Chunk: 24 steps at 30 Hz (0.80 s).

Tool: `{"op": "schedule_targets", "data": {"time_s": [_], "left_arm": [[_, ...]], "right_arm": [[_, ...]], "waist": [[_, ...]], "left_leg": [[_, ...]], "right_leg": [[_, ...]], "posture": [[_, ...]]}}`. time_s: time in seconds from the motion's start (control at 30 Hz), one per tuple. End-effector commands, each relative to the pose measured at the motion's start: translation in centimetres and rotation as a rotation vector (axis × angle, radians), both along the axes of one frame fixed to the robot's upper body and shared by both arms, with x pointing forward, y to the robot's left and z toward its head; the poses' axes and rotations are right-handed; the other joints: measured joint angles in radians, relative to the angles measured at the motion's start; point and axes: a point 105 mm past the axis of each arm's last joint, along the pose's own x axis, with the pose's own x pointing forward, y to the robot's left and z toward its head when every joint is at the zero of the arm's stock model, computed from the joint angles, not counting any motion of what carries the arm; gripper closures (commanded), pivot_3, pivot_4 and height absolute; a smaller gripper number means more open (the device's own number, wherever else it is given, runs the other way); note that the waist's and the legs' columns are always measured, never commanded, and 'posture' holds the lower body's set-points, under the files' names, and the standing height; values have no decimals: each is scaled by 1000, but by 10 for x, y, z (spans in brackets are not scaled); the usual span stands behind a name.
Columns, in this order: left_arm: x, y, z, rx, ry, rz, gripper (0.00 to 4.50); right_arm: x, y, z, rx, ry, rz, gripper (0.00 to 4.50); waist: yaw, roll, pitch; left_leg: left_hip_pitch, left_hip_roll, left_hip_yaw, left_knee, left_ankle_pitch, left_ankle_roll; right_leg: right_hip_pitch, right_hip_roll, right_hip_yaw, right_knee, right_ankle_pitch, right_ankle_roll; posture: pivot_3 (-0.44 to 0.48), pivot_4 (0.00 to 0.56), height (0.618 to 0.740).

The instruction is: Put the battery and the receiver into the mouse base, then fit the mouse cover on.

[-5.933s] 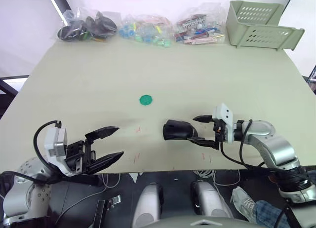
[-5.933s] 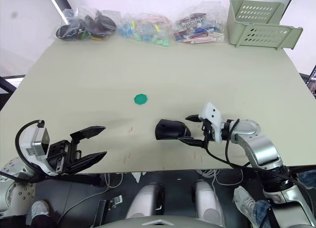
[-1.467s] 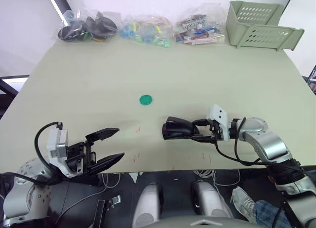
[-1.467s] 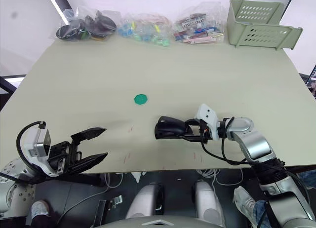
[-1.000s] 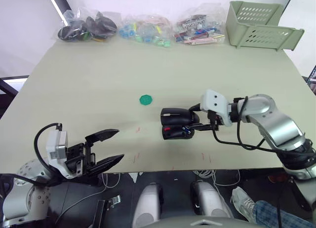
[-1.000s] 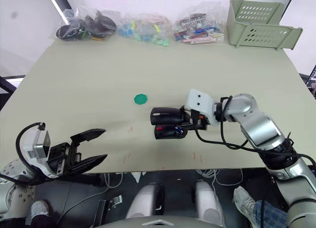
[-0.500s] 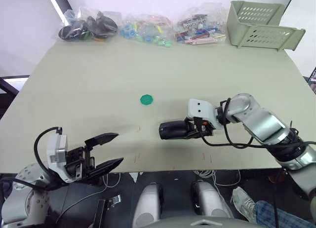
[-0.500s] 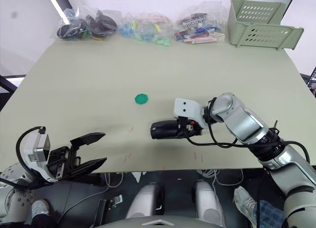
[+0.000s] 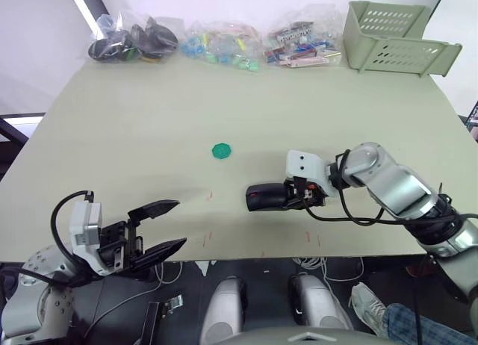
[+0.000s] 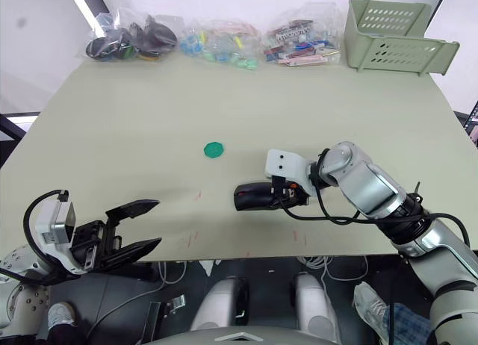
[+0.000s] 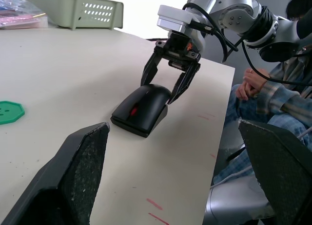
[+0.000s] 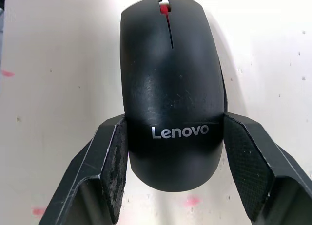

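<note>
Near the counter's (image 9: 134, 121) front edge, we see the mouse cover (image 12: 170, 84) seated on the mouse base (image 11: 129, 126), our right hand (image 12: 170, 137) clamped on its rear sides. Our left hand (image 9: 158, 227) hangs spread apart off the front-left edge, holding nothing.

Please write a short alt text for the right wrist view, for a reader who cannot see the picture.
A black computer mouse with its mouse cover on, marked Lenovo and with a red scroll wheel, lies on a pale table. The right claw has its two black fingers at the sides of the mouse's rear end.
</note>
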Motion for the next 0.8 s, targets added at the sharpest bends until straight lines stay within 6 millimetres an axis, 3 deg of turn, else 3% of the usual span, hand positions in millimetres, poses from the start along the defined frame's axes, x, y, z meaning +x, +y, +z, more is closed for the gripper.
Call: {"op": "schedule_targets", "data": {"time_s": [0.03,0.8], "left_arm": [[-1,0,9,12,-40,-14,0],[-6,-3,8,11,-34,-9,0]], "right_arm": [[-1,1,12,-4,-43,21,2111],[-3,13,8,-39,-31,63,2111]], "waist": [[0,0,0],[-2,0,0]], "left_leg": [[0,0,0,0,0,0],[0,0,0,0,0,0]], "right_leg": [[0,0,0,0,0,0],[-1,0,0,0,0,0]], "posture": [[0,150,740],[0,150,740]]}}
